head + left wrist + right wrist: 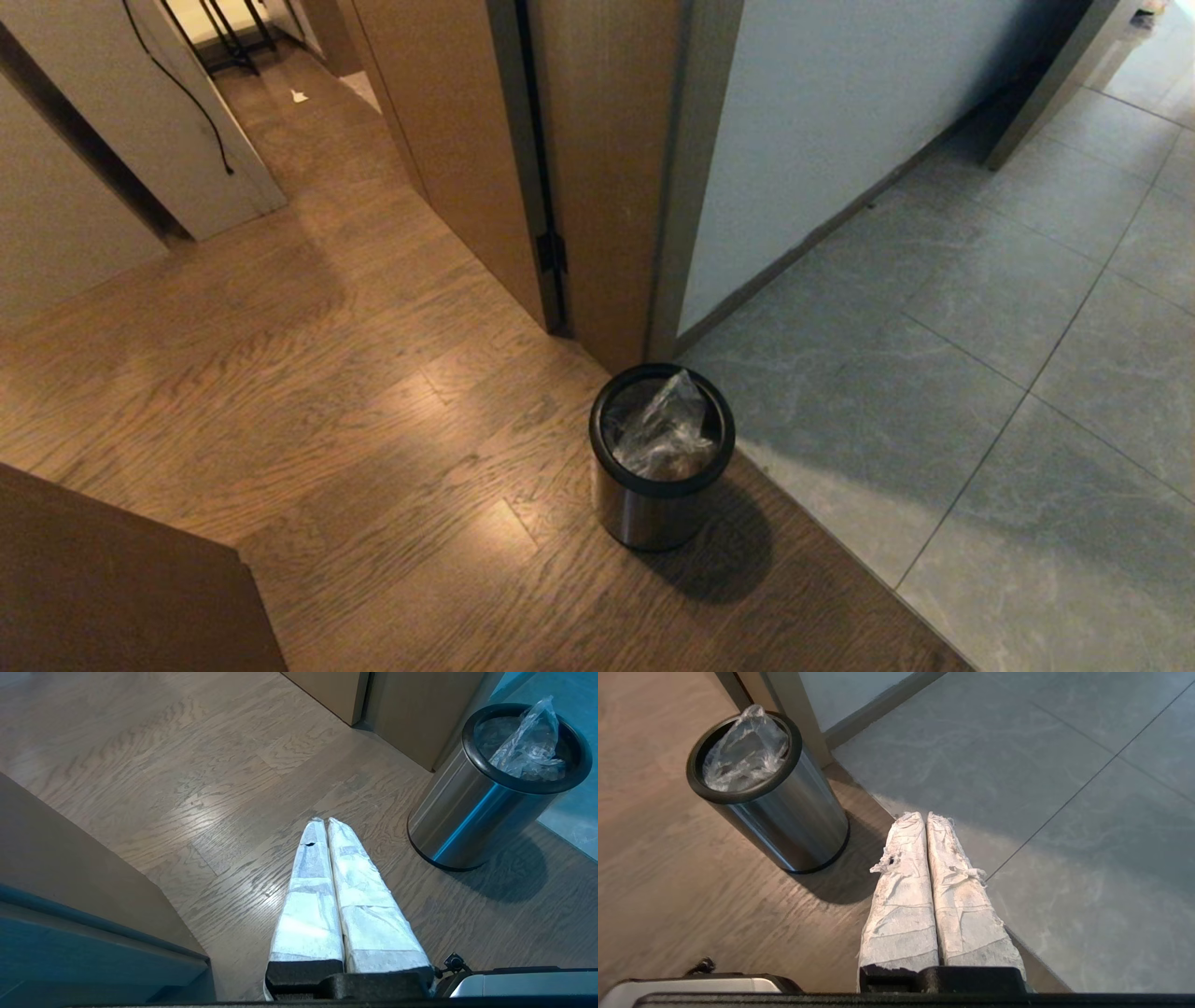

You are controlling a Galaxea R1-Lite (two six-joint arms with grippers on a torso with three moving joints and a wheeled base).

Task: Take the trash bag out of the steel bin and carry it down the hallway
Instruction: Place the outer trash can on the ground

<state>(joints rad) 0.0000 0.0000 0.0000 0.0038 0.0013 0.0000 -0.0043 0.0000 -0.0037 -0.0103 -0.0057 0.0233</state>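
Head view gives us the wood floor (280, 373) meeting grey tiles (980, 373), with the steel bin (659, 476) on the seam and the trash bag (665, 429) peaking above its rim; no arm appears. Wrist views alone show the left gripper (324, 822) and right gripper (923, 816), fingers pressed together, flanking it. We judge thin plastic may tear or the light bin tip.

Left gripper (325, 822) was parked low, tape-wrapped fingers (308, 896) pressed together (tips touching). Right gripper (924, 815) likewise closed, holding nothing.
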